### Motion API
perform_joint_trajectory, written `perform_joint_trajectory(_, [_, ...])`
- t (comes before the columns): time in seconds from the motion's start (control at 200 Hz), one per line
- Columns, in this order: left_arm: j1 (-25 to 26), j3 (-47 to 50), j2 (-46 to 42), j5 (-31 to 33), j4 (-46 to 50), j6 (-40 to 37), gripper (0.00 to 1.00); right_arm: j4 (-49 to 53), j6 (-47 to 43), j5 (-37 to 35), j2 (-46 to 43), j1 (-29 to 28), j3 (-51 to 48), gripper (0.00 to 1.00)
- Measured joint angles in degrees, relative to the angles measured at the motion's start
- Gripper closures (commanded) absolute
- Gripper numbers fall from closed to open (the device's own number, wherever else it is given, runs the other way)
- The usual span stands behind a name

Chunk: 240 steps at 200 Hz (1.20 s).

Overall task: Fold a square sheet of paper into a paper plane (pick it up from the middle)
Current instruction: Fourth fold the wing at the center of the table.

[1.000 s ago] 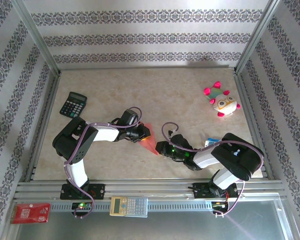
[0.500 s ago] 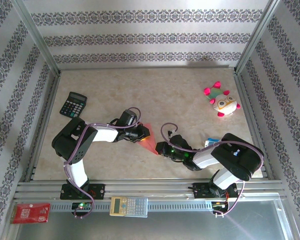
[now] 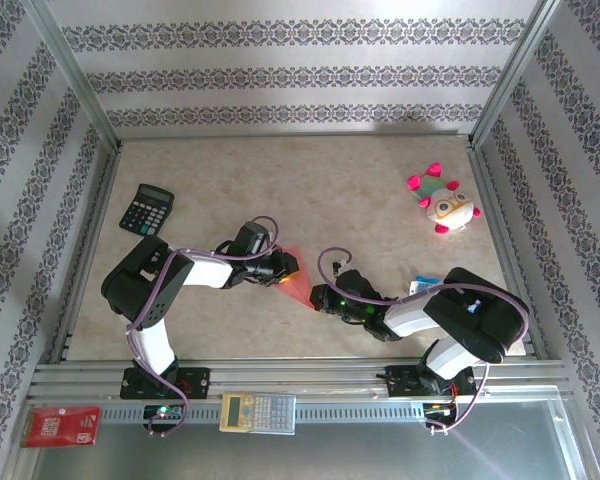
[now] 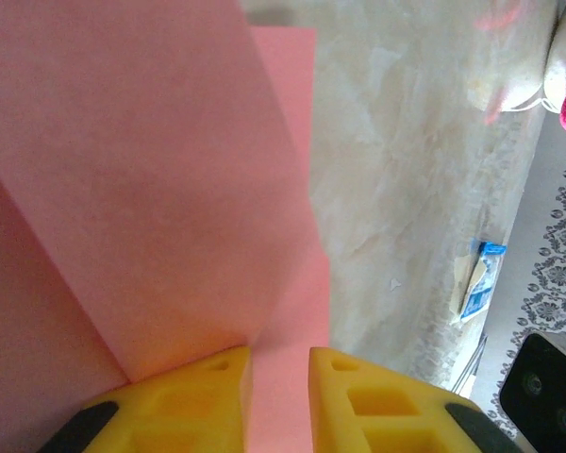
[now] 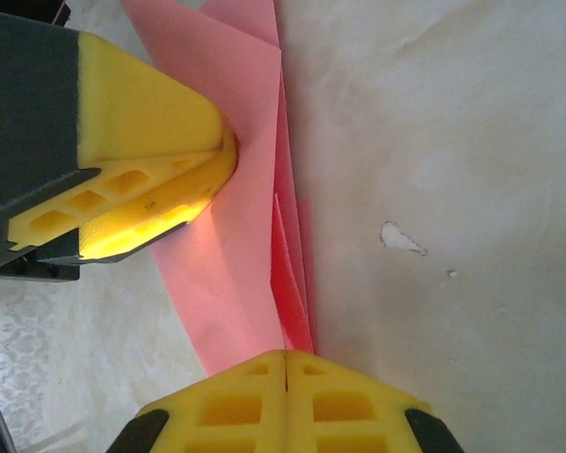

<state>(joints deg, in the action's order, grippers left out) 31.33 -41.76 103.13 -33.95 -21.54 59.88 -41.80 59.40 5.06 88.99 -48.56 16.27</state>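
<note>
Right gripper (image 5: 285,363): yellow fingertips pressed flat together on the pointed end of the salmon-pink paper sheet (image 5: 241,142), whose folded layers run straight into the seam between them. Left gripper (image 4: 280,363): jaws a narrow gap apart, pink paper showing in the gap (whether the pads touch it I cannot tell). Sheet lies part-folded on the marbled table (image 3: 360,190), near mid-front, between both grippers; plush toy (image 3: 443,203) well apart at right rear.
</note>
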Motion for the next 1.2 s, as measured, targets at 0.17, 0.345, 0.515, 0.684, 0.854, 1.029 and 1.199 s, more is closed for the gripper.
perform_joint_trajectory(0.17, [-0.02,0.94,-1.11,0.07,-0.57,0.42,0.70,0.83,-0.83,-0.11,-0.22,-0.09,0.26,1.00])
perform_joint_trajectory(0.345, [-0.02,1.79,-2.62,-0.39,-1.73,0.79,0.67,1.70,-0.90,-0.11,-0.35,-0.11,0.61,1.00])
perform_joint_trajectory(0.515, [0.00,1.77,-2.62,-1.29,-3.43,0.85,0.67,2.27,-1.07,-0.11,-0.46,-0.11,0.85,1.00])
perform_joint_trajectory(0.684, [0.04,0.92,-1.33,-1.86,-3.67,0.79,0.69,3.37,-1.29,-0.55,-0.81,-0.37,1.14,1.00])
perform_joint_trajectory(0.854, [0.04,0.76,-0.42,-1.81,-3.56,0.52,0.72,5.77,-1.53,-0.48,-1.95,-0.52,1.46,0.96])
perform_joint_trajectory(1.029, [0.02,1.05,0.15,-1.62,-3.63,0.17,0.74,10.64,-2.64,0.59,-4.96,-1.49,1.44,0.89])
perform_joint_trajectory(1.199, [-0.07,1.46,0.68,-1.73,-4.42,-0.24,0.75,14.88,-3.78,1.66,-8.52,-1.60,1.33,0.83])
